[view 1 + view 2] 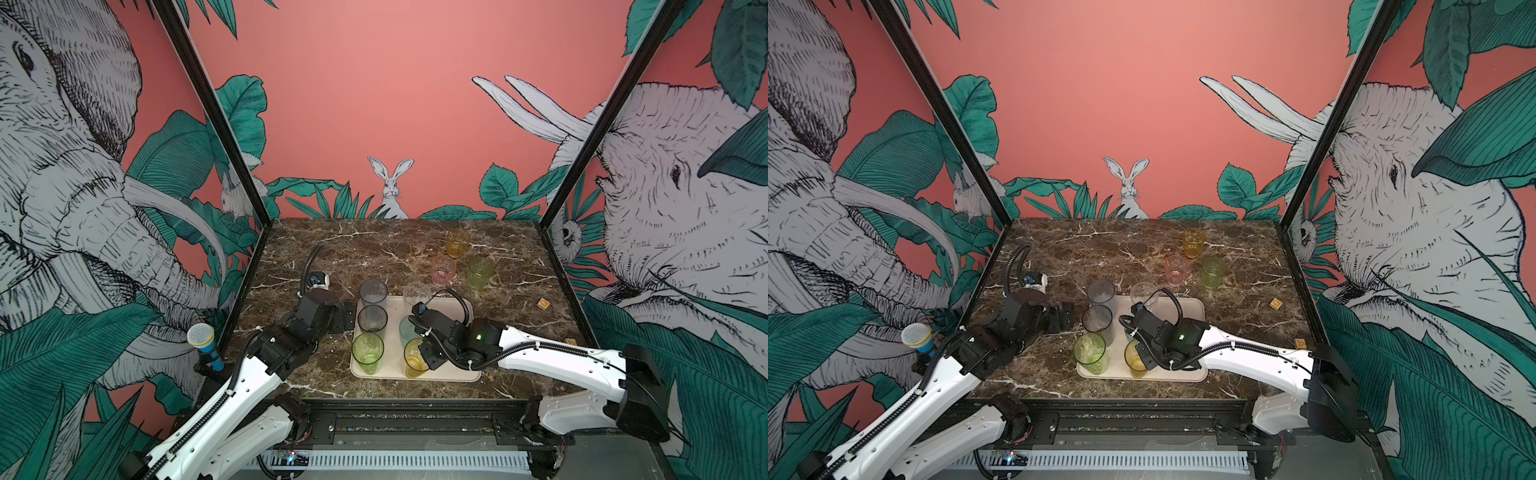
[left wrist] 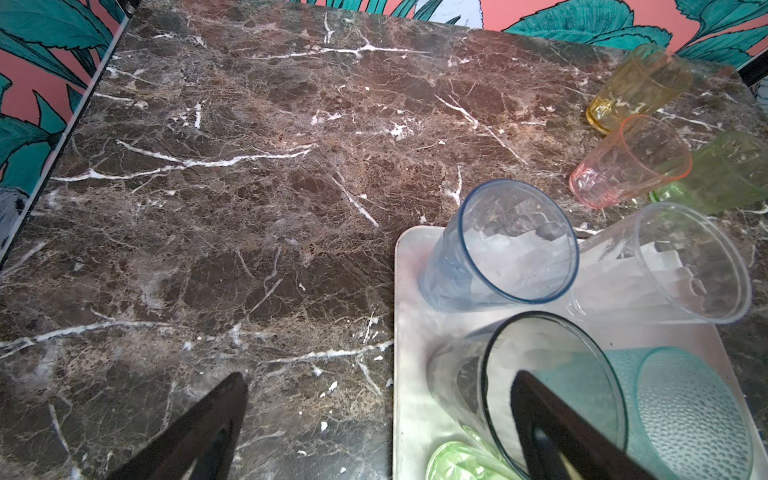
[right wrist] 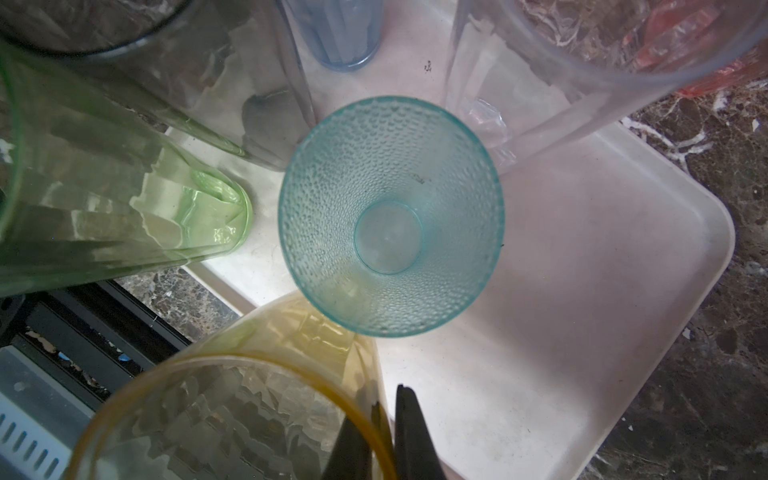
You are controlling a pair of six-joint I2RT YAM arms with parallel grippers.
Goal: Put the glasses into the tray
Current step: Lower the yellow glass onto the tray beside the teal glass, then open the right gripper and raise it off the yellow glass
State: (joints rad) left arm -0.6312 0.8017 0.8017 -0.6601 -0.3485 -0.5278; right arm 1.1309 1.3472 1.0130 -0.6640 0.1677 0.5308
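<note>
- On the dark brown marble tabletop (image 1: pixel 332 249), the shallow cream-beige plastic tray (image 3: pixel 582 291) is sitting near the front edge, already carrying six see-through tumblers.
- The right gripper (image 3: pixel 386 399) is pinching the rim of the tall yellow tumbler (image 1: pixel 415 359), one finger inside the wall and one outside. The glass appears to be standing at the tray's front, just beside the dimpled teal tumbler (image 3: pixel 390 216), so the step in hand looks like setting this glass down.
- The left gripper (image 2: pixel 378 374) is hovering empty with its jaws spread wide, just beside the tray's left side and near the smoky tumbler (image 2: pixel 457 374).
- The short amber tumbler (image 1: pixel 458 242), short pink tumbler (image 1: pixel 444 269) and short green tumbler (image 1: pixel 480 272) are waiting upright on bare marble behind the tray, close together.
- Next, the right fingers are needing to part and lift straight up off the rim. That has to happen without tipping the yellow glass or nudging its teal neighbour, before either arm reaches for one of the three left outside.
</note>
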